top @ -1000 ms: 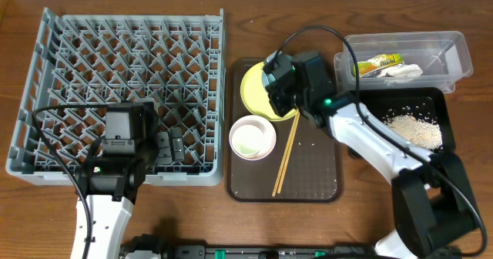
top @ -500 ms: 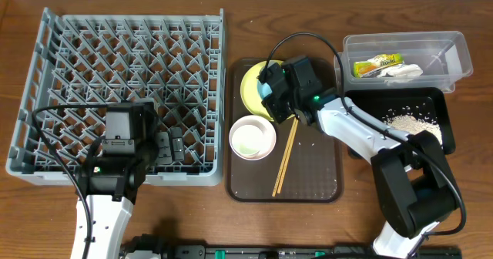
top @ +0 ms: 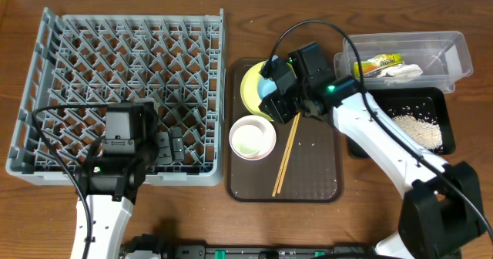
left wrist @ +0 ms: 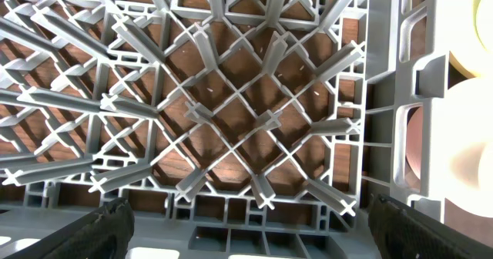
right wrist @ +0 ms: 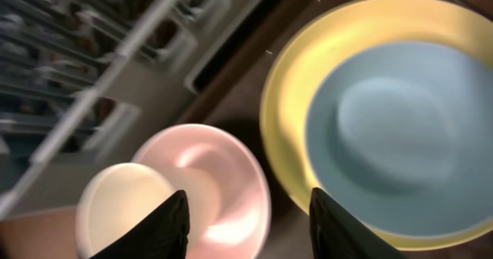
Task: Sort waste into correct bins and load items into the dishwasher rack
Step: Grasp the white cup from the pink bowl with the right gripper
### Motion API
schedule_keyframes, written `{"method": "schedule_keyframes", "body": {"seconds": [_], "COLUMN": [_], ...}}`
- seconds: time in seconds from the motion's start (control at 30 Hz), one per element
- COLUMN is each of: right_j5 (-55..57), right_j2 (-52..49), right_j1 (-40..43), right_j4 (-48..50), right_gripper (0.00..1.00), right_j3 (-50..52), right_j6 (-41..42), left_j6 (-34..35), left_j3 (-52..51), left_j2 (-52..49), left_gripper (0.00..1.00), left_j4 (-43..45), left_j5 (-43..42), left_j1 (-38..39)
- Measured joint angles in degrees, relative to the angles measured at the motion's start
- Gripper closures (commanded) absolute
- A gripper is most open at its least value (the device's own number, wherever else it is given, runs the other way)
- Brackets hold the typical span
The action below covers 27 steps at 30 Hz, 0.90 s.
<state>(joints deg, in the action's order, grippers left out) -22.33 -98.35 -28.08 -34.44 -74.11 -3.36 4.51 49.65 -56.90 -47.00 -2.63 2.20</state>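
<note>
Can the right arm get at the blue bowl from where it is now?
Probably yes: the right tool hangs open close above the blue bowl, which sits uncovered on the yellow plate, with nothing between them.

Rack (top: 115, 51): grey, lattice ptn. Plate (right wrist: 293, 82): yellow-green. Bowl 1 (right wrist: 393, 136): lt blue. Bowl 2 (right wrist: 231, 174): whitish-pink. Cup (right wrist: 115, 213): white. Serving tray (top: 312, 174): brown. Bin tray (top: 449, 136): black. Rice (top: 416, 129): white. Wrapper (top: 377, 62): yellow-green, orange print.

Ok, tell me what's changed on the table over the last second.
The right gripper opened and shifted slightly toward the front of the table, uncovering the blue bowl sitting on the yellow plate. The left gripper, open over the rack, the pink bowl, chopsticks, clear tub and black tray stayed put.
</note>
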Motion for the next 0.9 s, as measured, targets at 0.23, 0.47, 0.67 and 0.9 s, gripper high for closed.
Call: {"method": "schedule_keyframes", "body": {"seconds": [0.23,0.47,0.67,0.9], "right_j5": [-1.51,3.23,6.49,7.15], "right_j2": [0.07,0.07,0.04,-1.77], "right_j1": [-3.32,-6.75,-6.78,-6.8], "right_j4": [-2.82,-3.04,-2.16,-1.88], "right_gripper": [0.57,0.59,0.65,0.84], "right_j3": [1.05,4.28,5.68,6.38], "right_j6": [2.49,5.4,6.99,8.98], "left_j6": [0.0,0.0,0.02,0.0], "left_j3": [0.0,0.0,0.0,0.0], "left_j2": [0.0,0.0,0.0,0.0], "left_gripper": [0.02,0.02,0.02,0.01], "left_j4": [0.02,0.0,0.0,0.0], "left_j5": [0.0,0.0,0.0,0.0], "left_j1": [0.0,0.0,0.0,0.0]}}
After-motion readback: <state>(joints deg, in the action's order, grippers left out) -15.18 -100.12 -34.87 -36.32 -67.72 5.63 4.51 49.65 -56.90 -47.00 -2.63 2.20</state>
